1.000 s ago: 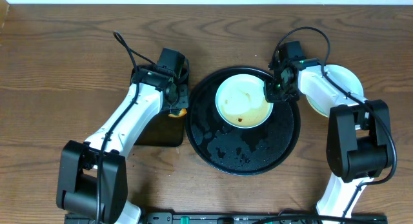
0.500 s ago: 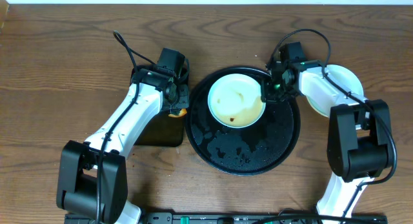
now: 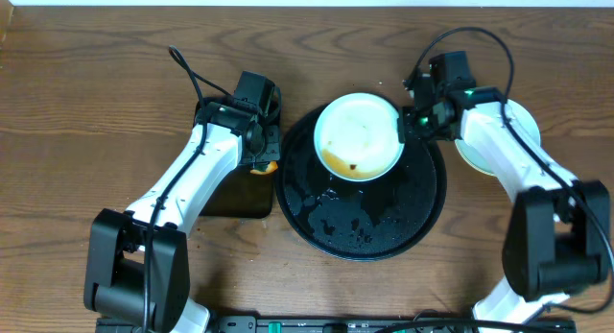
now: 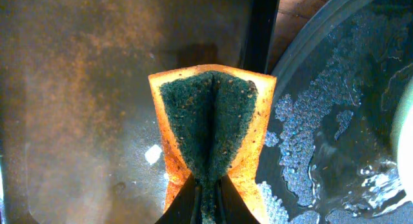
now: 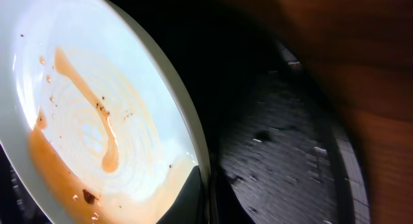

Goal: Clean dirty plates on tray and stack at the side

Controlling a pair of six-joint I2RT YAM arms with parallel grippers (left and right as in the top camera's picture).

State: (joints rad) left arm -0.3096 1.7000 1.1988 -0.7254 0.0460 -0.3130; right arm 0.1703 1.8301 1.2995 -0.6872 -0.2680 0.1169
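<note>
while clamped on the rim of a pale round sauce-streaked plate (image 3: pixel 358 136), holds it tilted left of the right claw (image 3: pixel 411 125), above a glossy black round tray (image 3: pixel 422 203). pinches a folded orange-green sponge (image 4: pixel 210 121) in the left claw (image 3: pixel 261 153).

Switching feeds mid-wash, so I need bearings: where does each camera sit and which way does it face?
Overhead: above the table, facing down; left arm, right arm, tray, plate.
Left wrist: on the left arm, facing down at the sponge pinched in its jaws.
Right wrist: on the right arm, facing along the sauce-streaked plate; its jaws clamp the rim.
Shared: all three show the black tray.
</note>
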